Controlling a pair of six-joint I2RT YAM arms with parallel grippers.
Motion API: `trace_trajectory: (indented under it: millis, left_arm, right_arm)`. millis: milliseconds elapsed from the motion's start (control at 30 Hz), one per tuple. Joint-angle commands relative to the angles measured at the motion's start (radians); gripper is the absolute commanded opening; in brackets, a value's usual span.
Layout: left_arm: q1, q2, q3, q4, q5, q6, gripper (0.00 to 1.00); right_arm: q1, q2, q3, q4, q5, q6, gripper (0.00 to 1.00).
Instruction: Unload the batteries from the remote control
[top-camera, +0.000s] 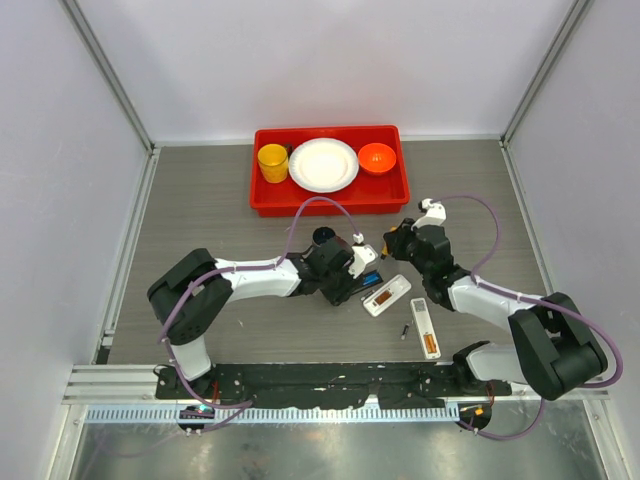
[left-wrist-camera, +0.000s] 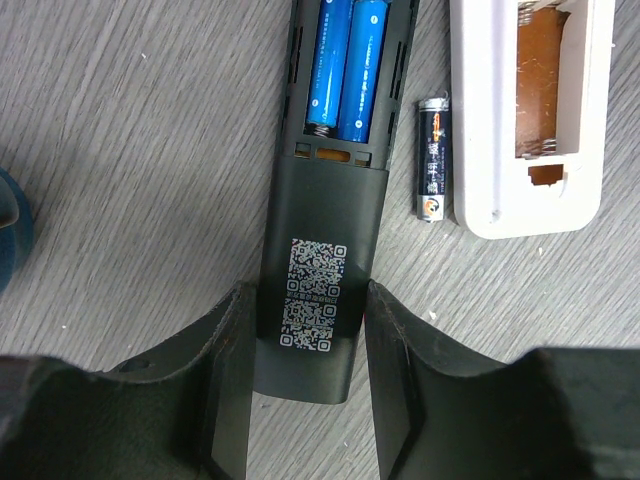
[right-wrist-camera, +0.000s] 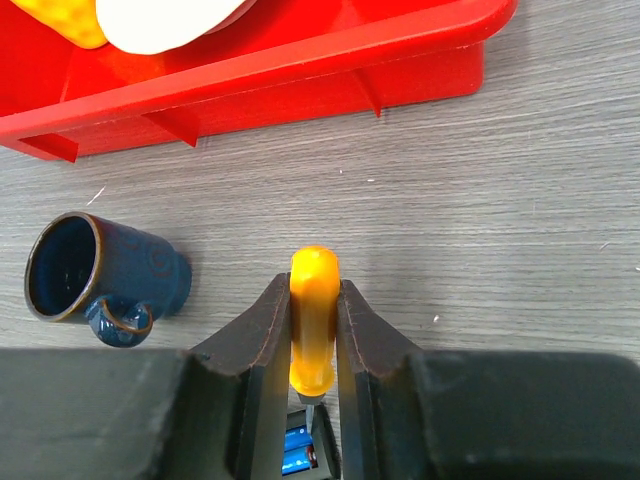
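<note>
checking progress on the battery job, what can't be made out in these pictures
Left wrist view: the top edge cuts off the blue batteries and the black remote held by the left pincer.
Left wrist view: the same edge cuts the white remote's compartment; contents unclear.
Right wrist view: the screwdriver's tip vanishes low between the fingers of the right pincer.
Top view: the left arm covers most of the black remote; batteries too small.
</note>
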Motion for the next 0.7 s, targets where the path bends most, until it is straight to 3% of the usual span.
trace_trajectory:
  millis: [0, 433, 667]
  left_arm:
    - [-0.008, 0.039, 0.009, -0.019, 0.083, -0.025, 0.18]
    - [-0.008, 0.044, 0.01, -0.024, 0.085, -0.03, 0.18]
    - [-0.008, 0.047, 0.015, -0.025, 0.093, -0.031, 0.18]
  right_arm:
    - [0.0, -0.037, -0.03, 0.017, -0.013, -0.017, 0.01]
    - [0.0, -0.097, -0.099, 0.051, 0.055, -0.041, 0.01]
    - [0.009, -0.042, -0.105, 0.106, 0.018, -0.015, 0.01]
